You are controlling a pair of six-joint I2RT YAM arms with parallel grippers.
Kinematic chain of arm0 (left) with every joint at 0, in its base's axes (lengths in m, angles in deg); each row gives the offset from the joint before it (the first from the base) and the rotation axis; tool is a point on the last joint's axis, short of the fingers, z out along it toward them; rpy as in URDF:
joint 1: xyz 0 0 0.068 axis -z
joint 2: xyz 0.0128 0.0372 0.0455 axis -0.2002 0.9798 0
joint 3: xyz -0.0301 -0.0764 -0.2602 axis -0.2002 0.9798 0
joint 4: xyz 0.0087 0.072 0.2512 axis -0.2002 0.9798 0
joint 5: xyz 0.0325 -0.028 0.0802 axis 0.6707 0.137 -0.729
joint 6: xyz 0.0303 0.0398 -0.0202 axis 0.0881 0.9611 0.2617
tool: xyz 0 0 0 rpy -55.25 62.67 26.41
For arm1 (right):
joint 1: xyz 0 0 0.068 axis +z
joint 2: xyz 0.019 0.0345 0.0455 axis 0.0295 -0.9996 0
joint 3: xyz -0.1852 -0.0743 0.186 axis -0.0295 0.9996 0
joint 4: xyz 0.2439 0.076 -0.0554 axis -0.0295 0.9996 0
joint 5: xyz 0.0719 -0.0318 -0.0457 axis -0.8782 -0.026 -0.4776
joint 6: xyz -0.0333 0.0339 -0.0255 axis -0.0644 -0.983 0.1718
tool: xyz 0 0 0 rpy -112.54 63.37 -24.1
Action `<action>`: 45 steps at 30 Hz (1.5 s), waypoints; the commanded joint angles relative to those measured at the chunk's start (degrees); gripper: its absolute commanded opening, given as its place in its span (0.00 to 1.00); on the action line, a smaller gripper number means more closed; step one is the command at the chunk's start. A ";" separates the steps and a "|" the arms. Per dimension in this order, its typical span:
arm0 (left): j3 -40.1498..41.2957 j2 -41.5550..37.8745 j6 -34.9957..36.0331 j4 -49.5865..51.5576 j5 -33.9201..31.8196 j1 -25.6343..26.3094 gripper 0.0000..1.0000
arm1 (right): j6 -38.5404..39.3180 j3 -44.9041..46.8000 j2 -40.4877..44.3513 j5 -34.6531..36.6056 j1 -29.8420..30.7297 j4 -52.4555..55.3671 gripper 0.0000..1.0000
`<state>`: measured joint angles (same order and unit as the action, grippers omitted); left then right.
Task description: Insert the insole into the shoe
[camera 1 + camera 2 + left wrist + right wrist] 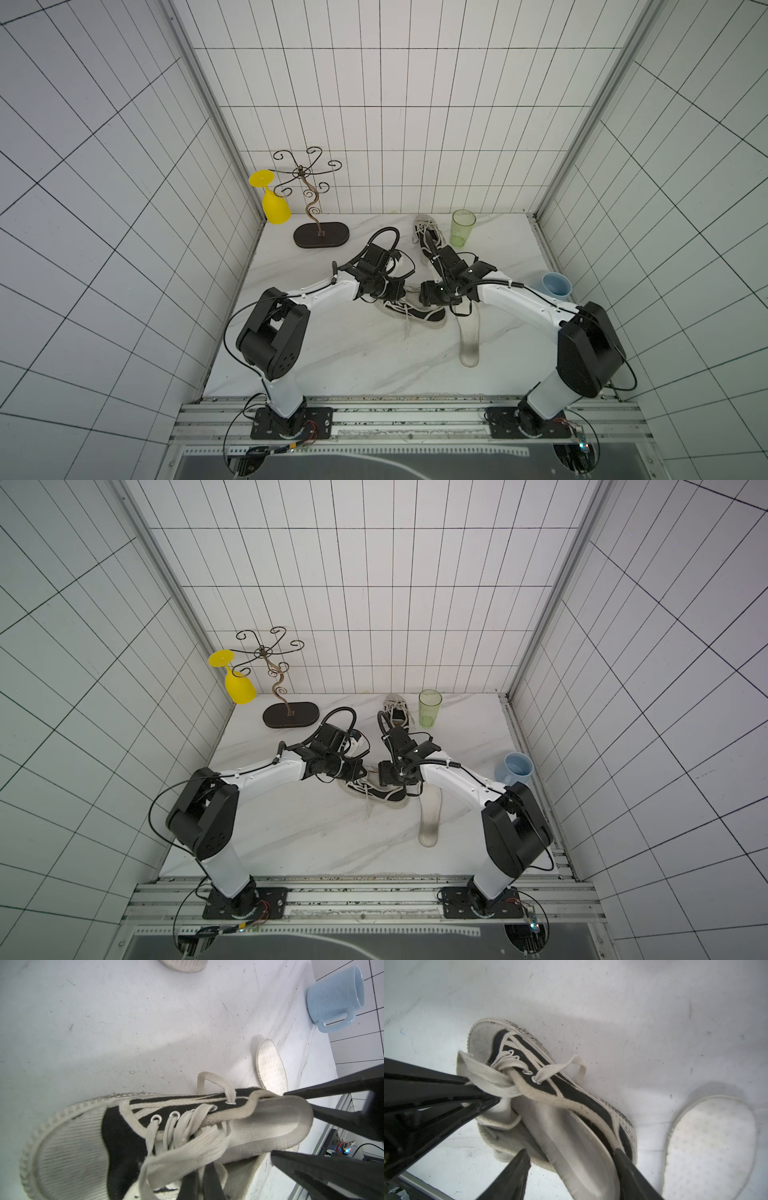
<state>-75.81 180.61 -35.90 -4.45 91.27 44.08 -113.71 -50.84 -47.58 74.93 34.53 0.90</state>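
Note:
A black-and-white canvas shoe [415, 313] [378, 793] lies on its sole mid-table, toe to the left. The grey-white insole [270, 1126] [583, 1147] rests in its opening, front part inside and cupped heel end sticking out past the shoe's heel. My left gripper [201, 1185] [397, 293] is shut on the shoe's tongue and laces [500, 1093], holding them up. My right gripper [571, 1152] [426, 299] is open, with one finger either side of the insole's heel end. In the left wrist view its fingers [311, 1088] show just past the insole heel.
A second, dotted white insole [469, 336] [710, 1147] lies flat just right of the shoe. Behind are another shoe [426, 232] and a green cup [462, 228]; a blue mug [555, 286] is at the right edge. A wire stand [320, 235] with a yellow glass [274, 205] is at the back left.

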 commanded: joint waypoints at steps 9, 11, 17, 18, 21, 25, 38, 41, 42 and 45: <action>0.34 -0.56 0.73 -0.97 -1.58 -0.28 0.00 | -0.04 -0.39 0.99 3.79 -0.94 3.79 0.36; 0.42 -0.78 0.75 -0.92 -1.66 -0.21 0.00 | -1.26 -0.07 1.64 3.73 -1.07 2.45 0.30; 0.60 -0.97 0.64 -0.96 -1.82 -0.22 0.00 | -2.60 0.27 -0.40 -3.96 -2.31 -0.15 0.22; 0.49 -0.97 0.54 -1.05 -1.75 -0.19 0.00 | -3.01 0.59 -0.60 -4.39 -2.39 -0.43 0.21; 0.42 -1.17 0.22 -1.14 -1.77 -0.23 0.00 | -4.31 2.18 -0.19 -6.40 -2.42 -2.10 0.12; 0.77 -1.98 -2.06 -1.96 -2.48 -0.19 0.00 | -7.78 4.73 -0.58 -13.64 -2.39 -5.28 0.07; 3.74 -5.49 -6.35 -4.92 -0.68 1.10 0.00 | -14.33 3.30 -5.63 -10.06 -2.70 -6.55 0.05; 3.50 -5.74 -6.56 -4.92 -1.02 2.39 0.00 | -13.92 -0.93 -7.53 -8.91 -1.93 -3.85 0.05; 3.35 -5.65 -6.74 -4.88 -1.22 2.96 0.00 | -13.89 -2.13 -8.24 -8.90 -1.62 -2.96 0.05; 3.47 -5.32 -7.34 -5.22 -1.40 4.10 0.00 | -14.39 -4.29 -9.50 -10.29 -1.04 -2.80 0.05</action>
<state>-72.05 177.05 -42.15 -6.44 87.23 45.92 -126.60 -50.49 -54.44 64.94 31.89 -2.80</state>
